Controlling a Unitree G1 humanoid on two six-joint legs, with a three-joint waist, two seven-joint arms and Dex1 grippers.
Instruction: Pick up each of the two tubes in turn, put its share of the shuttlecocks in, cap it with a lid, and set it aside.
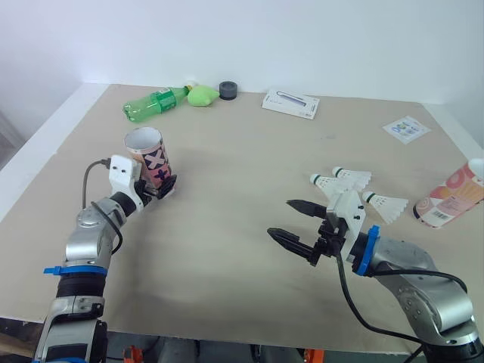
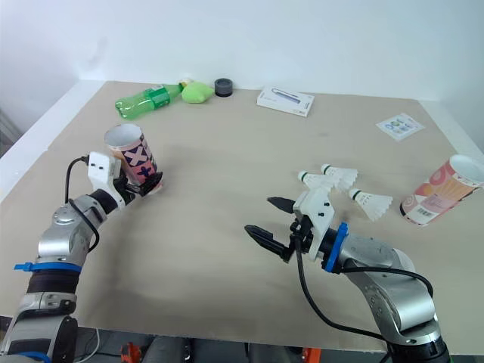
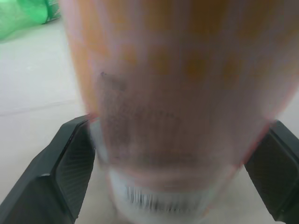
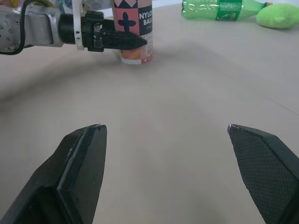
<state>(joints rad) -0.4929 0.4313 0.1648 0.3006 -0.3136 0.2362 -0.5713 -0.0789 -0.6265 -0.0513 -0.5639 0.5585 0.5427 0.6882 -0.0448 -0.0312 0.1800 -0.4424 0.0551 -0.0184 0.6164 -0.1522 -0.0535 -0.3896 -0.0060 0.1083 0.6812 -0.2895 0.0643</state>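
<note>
Left gripper [image 1: 161, 187] is clamped on the base of the patterned tube [image 1: 151, 155]. The tube is near-upright with its mouth open, near the table's [image 1: 227, 249] left edge. Right gripper [image 1: 280, 218] has its jaws spread wide and empty, over the table toward the front-right. Three shuttlecocks [image 1: 352, 179] lie just beyond it. The second tube [image 1: 450, 198] stands upright at the right edge. Green bottle [image 1: 155, 103], black ring [image 1: 228, 91] and white box [image 1: 290, 103] sit along the far edge.
</note>
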